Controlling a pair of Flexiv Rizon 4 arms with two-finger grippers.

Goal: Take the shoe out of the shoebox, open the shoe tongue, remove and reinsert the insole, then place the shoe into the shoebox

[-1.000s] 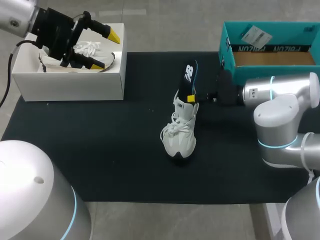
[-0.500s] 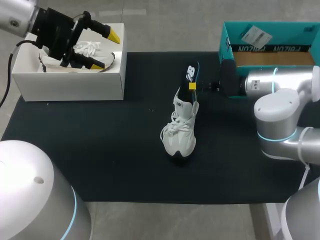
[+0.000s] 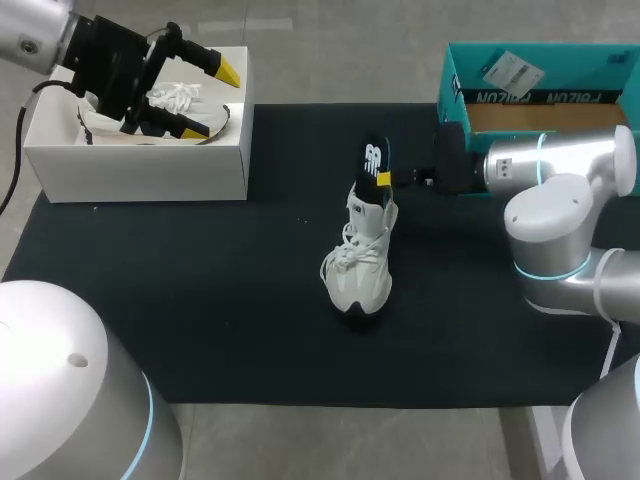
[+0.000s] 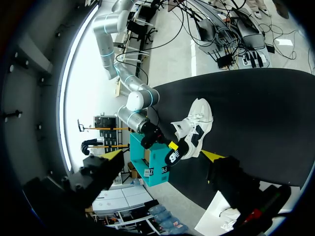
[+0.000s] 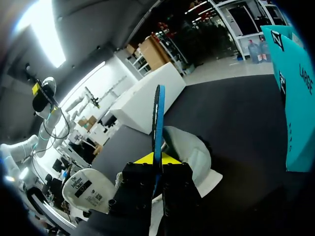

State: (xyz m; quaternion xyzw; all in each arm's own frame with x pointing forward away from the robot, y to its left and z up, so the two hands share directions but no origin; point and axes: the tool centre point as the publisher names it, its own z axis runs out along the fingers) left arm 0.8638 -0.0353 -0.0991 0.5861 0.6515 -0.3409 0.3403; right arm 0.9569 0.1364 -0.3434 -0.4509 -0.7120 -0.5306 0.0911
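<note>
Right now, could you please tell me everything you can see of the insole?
The insole is a thin, flat sheet, black on its broad face with a white logo, blue along its edge. It stands nearly upright above the heel opening of the white shoe. The right arm's jaws are shut on its upper half, one on each face. Whether its lower end is inside the shoe is hidden.

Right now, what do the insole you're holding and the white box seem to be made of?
The insole: probably foam with a dark fabric face and blue edge; it shows as a thin sheet edge-on in the right pincer. The white box: likely matte cardboard, with flat thin walls and crisp folded corners.
</note>
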